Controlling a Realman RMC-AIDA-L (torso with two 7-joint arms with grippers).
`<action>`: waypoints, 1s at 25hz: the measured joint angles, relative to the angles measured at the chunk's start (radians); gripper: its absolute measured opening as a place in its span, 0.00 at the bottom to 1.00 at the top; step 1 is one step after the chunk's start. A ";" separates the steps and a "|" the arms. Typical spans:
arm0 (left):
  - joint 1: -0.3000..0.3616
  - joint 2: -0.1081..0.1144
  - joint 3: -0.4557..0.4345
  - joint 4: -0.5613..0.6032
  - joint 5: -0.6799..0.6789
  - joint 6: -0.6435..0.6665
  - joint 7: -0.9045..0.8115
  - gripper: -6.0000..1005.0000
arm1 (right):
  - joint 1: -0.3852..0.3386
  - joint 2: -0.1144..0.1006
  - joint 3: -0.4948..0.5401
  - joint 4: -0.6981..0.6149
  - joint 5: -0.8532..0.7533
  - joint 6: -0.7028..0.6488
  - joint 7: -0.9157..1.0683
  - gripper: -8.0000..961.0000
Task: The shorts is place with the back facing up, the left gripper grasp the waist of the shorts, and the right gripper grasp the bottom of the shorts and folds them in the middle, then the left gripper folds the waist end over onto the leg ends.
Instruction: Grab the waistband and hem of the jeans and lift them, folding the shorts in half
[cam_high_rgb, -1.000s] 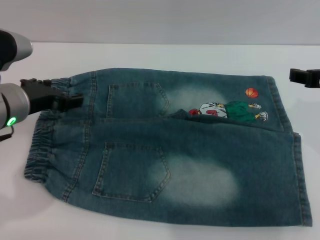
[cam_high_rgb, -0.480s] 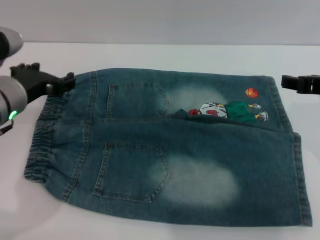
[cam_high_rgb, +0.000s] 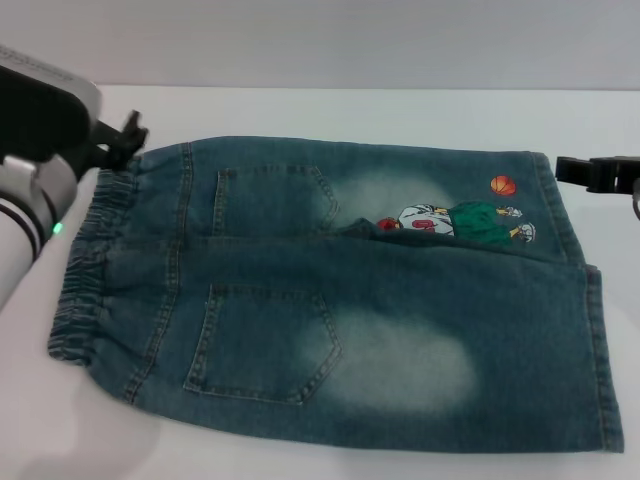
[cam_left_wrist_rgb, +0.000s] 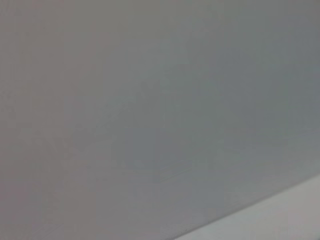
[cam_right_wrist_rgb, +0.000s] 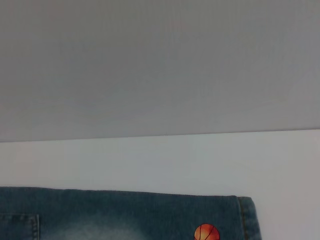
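The blue denim shorts (cam_high_rgb: 330, 290) lie flat on the white table (cam_high_rgb: 350, 110), back pockets up. Their ruffled waist (cam_high_rgb: 85, 270) is on the left and the leg hems (cam_high_rgb: 600, 350) are on the right. The cartoon print (cam_high_rgb: 460, 220) and orange basketball (cam_high_rgb: 504, 185) sit on the far leg. My left gripper (cam_high_rgb: 125, 135) hovers at the far corner of the waist. My right gripper (cam_high_rgb: 585, 172) hangs just right of the far leg hem (cam_high_rgb: 552, 200), apart from it. The right wrist view shows the shorts' far edge (cam_right_wrist_rgb: 125, 215) and the basketball (cam_right_wrist_rgb: 206, 233).
The table's bare surface runs beyond the shorts to a grey wall (cam_high_rgb: 320, 40) at the back. Only grey wall and a sliver of table (cam_left_wrist_rgb: 280, 220) fill the left wrist view. A narrow strip of table shows in front of the shorts.
My left gripper has lifted off the waistband and swung away toward the far left corner. My right gripper has crept left, closer to the far leg hem.
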 joint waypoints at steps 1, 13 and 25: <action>0.001 0.000 -0.012 -0.003 -0.031 -0.005 0.002 0.81 | 0.000 0.000 0.001 0.000 0.003 0.000 0.000 0.67; 0.018 0.065 -0.156 0.101 -0.571 -0.415 -0.009 0.71 | 0.031 -0.002 0.005 0.049 0.004 0.000 -0.009 0.67; -0.001 0.102 -0.174 0.291 -0.370 -0.857 -0.145 0.73 | 0.038 -0.004 0.006 0.066 0.011 -0.008 -0.017 0.67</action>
